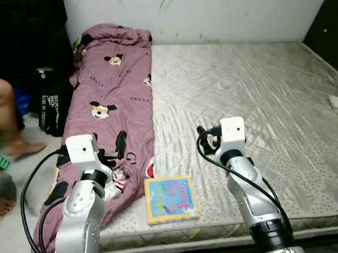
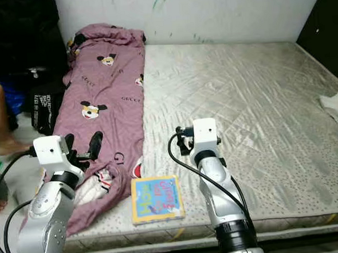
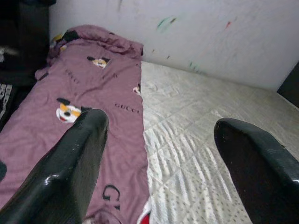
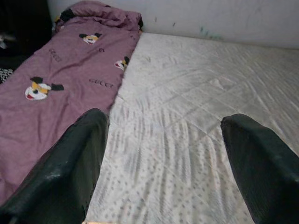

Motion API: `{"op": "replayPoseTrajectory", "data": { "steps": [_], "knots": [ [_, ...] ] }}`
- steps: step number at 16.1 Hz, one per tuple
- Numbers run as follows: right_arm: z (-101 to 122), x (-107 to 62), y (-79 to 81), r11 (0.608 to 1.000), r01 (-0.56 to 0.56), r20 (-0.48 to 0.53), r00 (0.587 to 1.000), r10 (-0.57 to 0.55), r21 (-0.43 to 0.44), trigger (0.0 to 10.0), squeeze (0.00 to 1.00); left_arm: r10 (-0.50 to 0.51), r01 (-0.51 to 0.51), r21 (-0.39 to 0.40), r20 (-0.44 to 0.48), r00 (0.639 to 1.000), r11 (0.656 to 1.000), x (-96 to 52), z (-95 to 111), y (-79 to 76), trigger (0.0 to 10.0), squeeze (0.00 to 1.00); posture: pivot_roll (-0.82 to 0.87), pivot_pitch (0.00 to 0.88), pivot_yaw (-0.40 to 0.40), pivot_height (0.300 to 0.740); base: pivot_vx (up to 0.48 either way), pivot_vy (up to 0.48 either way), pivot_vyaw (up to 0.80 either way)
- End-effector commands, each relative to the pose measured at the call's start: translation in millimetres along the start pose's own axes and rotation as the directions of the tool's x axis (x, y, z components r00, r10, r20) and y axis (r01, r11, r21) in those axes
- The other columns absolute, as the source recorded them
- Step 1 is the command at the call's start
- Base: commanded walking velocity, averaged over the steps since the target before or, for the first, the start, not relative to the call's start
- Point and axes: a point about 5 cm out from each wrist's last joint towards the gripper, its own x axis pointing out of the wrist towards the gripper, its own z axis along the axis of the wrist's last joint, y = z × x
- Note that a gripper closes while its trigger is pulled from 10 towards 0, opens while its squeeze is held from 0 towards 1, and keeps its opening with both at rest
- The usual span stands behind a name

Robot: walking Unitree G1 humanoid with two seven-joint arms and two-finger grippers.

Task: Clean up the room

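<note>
Both grippers, left gripper (image 3: pixel 159 154) and right gripper (image 4: pixel 163 154), hung wide open and empty over the grey mattress (image 1: pixel 253 92). Beside the thin colourful square book (image 1: pixel 171 199), the soft mauve cartoon-print blanket (image 1: pixel 112 90) (light, floppy, I'd judge) wanted pinching at an edge.

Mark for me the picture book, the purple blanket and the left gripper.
picture book (image 1: pixel 171 200), left eye view, middle of its colourful cover.
purple blanket (image 1: pixel 112 90), left eye view, flat stretch near a cartoon print.
left gripper (image 3: pixel 159 154), left wrist view, midway between its open black fingertips.
</note>
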Motion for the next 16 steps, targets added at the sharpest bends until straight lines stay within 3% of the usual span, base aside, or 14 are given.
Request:
{"op": "replayPoseTrajectory", "data": {
  "steps": [1, 4, 7, 14, 16],
  "knots": [
    [-1.0, -2.2, -2.3, 1.0, -0.001, -0.005, 1.0, 0.001, 0.001, 10.0, 0.0, 0.019, -0.019, -0.005, -0.01, 1.0, 1.0, -4.7, -0.7, 2.3, 10.0, 0.0, 0.09, 0.021, -0.063, 0.74, 0.0, 0.0, 0.0],
    [4.9, -6.0, -10.0, 0.999, 0.022, 0.036, 0.999, -0.024, 0.042, 10.0, 0.0, 0.079, -0.078, 0.035, -0.034, 0.996, 0.996, -14.7, -12.3, 13.3, 10.0, 0.0, 0.09, 0.04, -0.048, 0.74, 0.0, 0.0, 0.0],
    [6.0, -11.3, -17.2, 0.994, 0.066, 0.046, 0.996, -0.07, 0.081, 10.0, 0.0, 0.06, -0.058, 0.069, -0.021, 0.998, 0.996, -18.9, -8.1, 14.6, 10.0, 0.0, 0.07, 0.056, -0.029, 0.74, 0.0, 0.0, 0.0],
    [6.5, -16.9, -16.8, 0.992, 0.082, 0.054, 0.995, -0.087, 0.095, 10.0, 0.0, 0.067, -0.065, 0.081, -0.02, 0.998, 0.995, -15.4, -8.6, 13.2, 10.0, 0.0, 0.07, 0.073, -0.023, 0.74, 0.0, 0.0, 0.0],
    [5.7, -17.9, -17.4, 0.991, 0.085, 0.047, 0.995, -0.09, 0.1, 10.0, 0.0, 0.061, -0.059, 0.085, -0.024, 0.998, 0.995, -15.2, -9.2, 12.8, 10.0, 0.0, 0.07, 0.075, -0.024, 0.74, 0.0, 0.0, -0.71]
  ]
}}
